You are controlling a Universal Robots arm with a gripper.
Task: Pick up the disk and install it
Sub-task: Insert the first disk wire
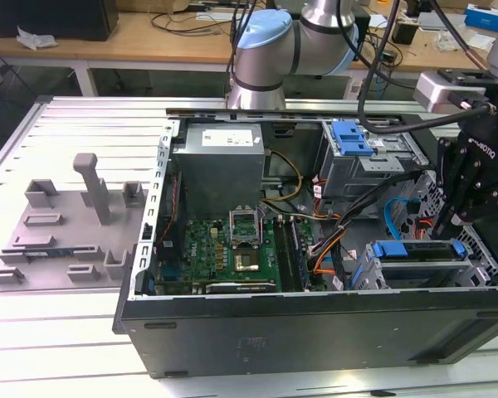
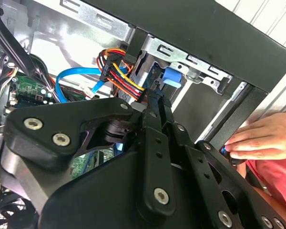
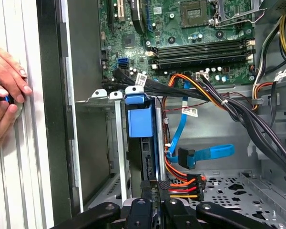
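Second wrist view put the black linkage of the gripper [image 2: 155,102] closest to the lens, its fingers drawn together into a narrow tip clamped on the dark edge of the disk [image 2: 158,90], just below that disk's blue carrier tab. In the first wrist view the same clenched fingers [image 3: 155,188] met the disk [image 3: 148,152] edge-on, and the disk stood upright between the silver rails of the drive cage [image 3: 119,143], its blue carrier rail facing outward. I judged it held thin-side-on so it could slide along those rails. Just beside it ran the orange, red and black power cables [image 3: 181,183] and a blue data cable [image 3: 209,153], bunched clear of the slot. Farther off lay the green motherboard [image 3: 190,28]. Outside the computer case [image 1: 315,332] wall, a person's hands [image 3: 5,90] rested on the slatted table, apparently steadying something small and blue.
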